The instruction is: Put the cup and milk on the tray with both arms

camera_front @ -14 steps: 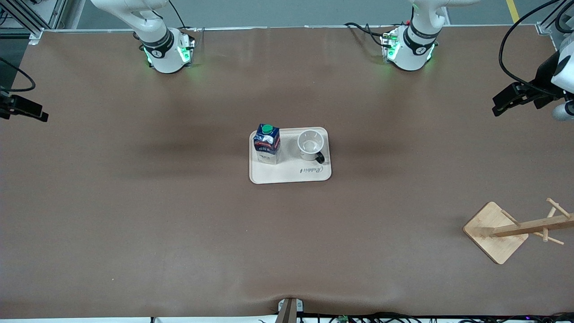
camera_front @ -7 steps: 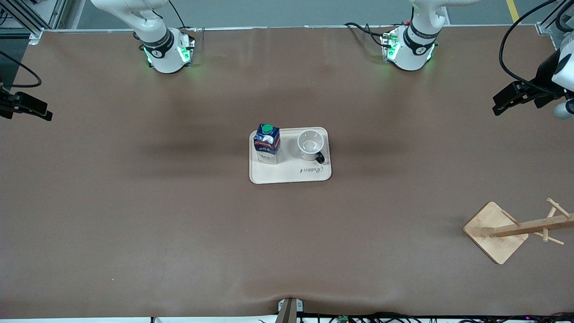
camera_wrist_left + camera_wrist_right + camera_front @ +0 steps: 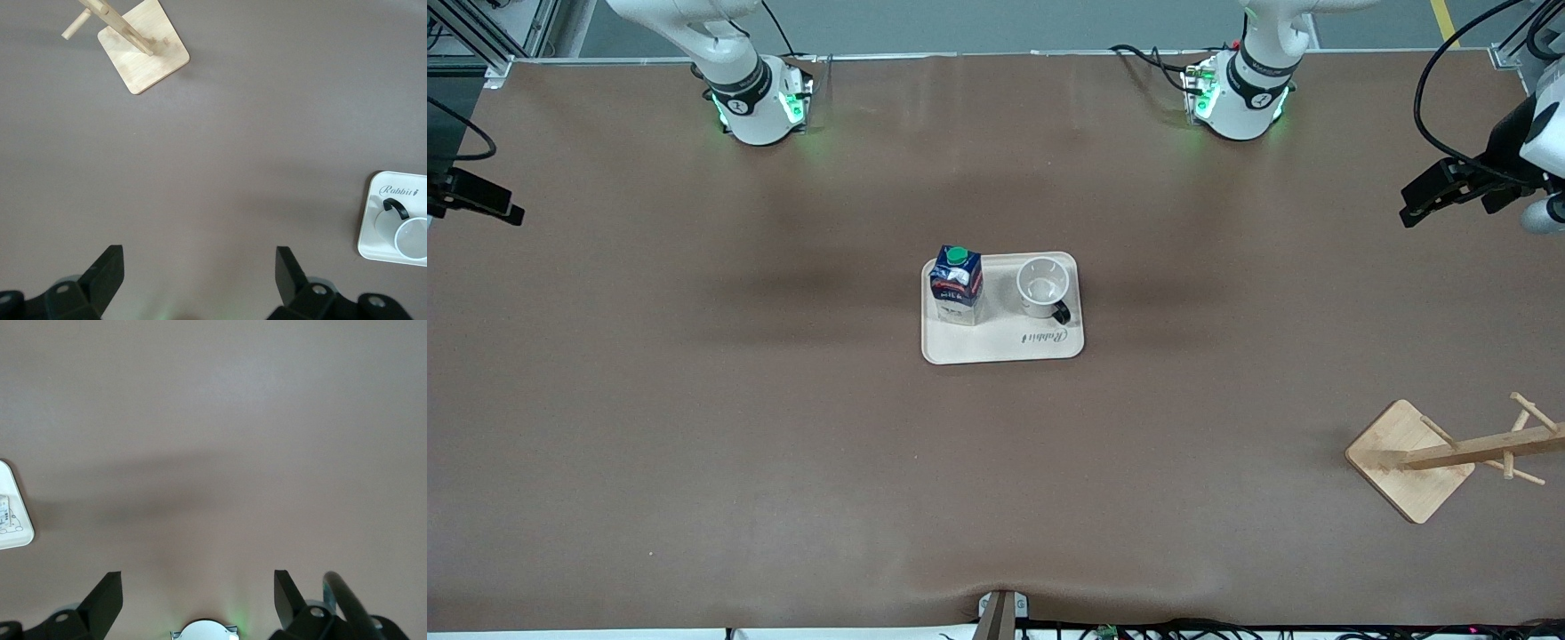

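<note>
So the right gripper (image 3: 480,203) is hanging up over the bare tabletop out at the right arm's end of the table, fingers spread wide with nothing between them.

Middle of the brown table (image 3: 694,400) sits the tray (image 3: 969,348), a flat cream rectangle with rounded corners and cursive "Rabbit" lettering along the edge nearer the front camera. Both items are on it. The milk (image 3: 957,286) is a small dark blue carton with a red and white label, paler toward the bottom, green screw cap on top, standing upright on the side toward the right arm. Right beside it, not touching, is the cup (image 3: 1042,287), a white mug, open side up, black handle sticking out toward the camera.

The left gripper (image 3: 1436,191) is up over the left arm's end, also wide open and empty. Nearer the camera there is a wooden peg stand (image 3: 1409,458).
</note>
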Action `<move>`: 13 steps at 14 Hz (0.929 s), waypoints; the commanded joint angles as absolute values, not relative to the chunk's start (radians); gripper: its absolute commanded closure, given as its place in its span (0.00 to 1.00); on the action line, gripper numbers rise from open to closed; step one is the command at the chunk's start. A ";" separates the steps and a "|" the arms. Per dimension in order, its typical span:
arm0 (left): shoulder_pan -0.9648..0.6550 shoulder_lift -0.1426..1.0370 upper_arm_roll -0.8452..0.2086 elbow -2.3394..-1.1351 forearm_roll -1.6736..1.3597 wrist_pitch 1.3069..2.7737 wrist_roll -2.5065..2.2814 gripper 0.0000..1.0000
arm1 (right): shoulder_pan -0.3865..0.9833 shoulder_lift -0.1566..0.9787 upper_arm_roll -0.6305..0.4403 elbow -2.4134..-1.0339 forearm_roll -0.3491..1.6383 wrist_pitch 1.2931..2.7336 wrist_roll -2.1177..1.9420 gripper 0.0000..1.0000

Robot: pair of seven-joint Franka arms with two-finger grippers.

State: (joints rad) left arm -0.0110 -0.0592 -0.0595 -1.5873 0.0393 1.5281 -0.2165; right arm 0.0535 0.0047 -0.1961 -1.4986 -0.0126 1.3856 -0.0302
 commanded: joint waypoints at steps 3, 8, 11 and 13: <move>-0.014 -0.078 -0.067 -1.597 0.017 1.516 -0.192 0.00 | 0.055 0.003 -0.190 -1.457 0.012 1.319 -0.012 0.00; -0.014 -0.069 -0.071 -1.589 0.017 1.516 -0.129 0.00 | 0.060 0.002 -0.190 -1.462 0.014 1.315 0.035 0.00; -0.014 -0.067 -0.071 -1.580 0.017 1.516 -0.126 0.00 | 0.060 0.002 -0.190 -1.463 0.014 1.307 0.037 0.00; -0.012 -0.064 -0.071 -1.569 0.017 1.516 -0.127 0.00 | 0.060 0.002 -0.190 -1.465 0.014 1.305 0.037 0.00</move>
